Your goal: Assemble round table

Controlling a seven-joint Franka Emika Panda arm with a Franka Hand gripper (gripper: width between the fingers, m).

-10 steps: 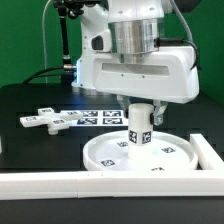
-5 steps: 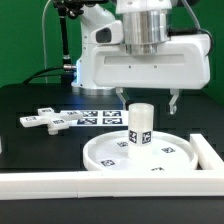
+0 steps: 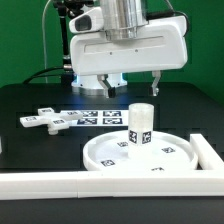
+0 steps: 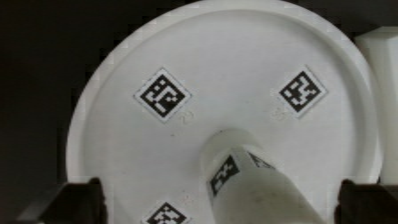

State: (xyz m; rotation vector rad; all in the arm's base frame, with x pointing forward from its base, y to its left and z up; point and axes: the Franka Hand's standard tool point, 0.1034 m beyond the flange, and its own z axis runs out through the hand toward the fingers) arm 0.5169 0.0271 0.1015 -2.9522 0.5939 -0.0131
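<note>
one round disc (image 3: 104, 151), one post (image 3: 140, 124), one cross piece (image 3: 45, 121), one marker board (image 3: 96, 116)

A black table (image 3: 30, 95) fills the scene, backed by a green wall (image 3: 20, 40) with a dark upright pole (image 3: 62, 45) standing before it. The marker board (image 3: 95, 117) lies flat on the table, a strip of black-and-white tags. Two white bars frame a corner: the front bar (image 3: 40, 182) runs along the near edge, and the side bar (image 3: 208, 150) lies at the exterior view's right.
</note>
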